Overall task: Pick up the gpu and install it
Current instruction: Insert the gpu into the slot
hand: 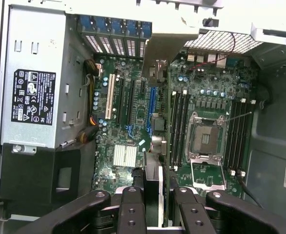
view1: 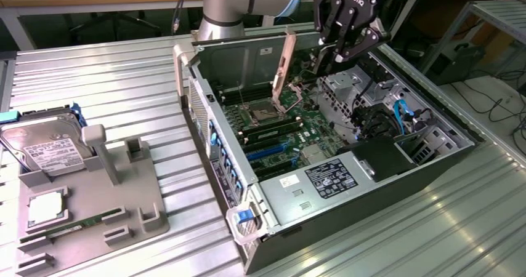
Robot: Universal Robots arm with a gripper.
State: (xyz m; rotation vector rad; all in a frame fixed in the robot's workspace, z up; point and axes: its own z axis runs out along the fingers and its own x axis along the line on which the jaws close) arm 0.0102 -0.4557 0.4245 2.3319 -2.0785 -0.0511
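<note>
In the exterior view our fingers [view1: 329, 28] are gripping the gpu [view1: 284, 58] upright over the far end of the open case [view1: 234, 58]; in the wrist view we are judging that its edge must sit square over the blue slot [hand: 152, 105].

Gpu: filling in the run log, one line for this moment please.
gripper: shut on gpu | gpu: above motherboard | seated: no

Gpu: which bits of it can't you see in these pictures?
- Wrist view: the gpu is edge-on, so its faces are hidden; the fingers cover its near end.
- Exterior view: the gripper covers its top; its lower edge blurs into the dark board.
</note>
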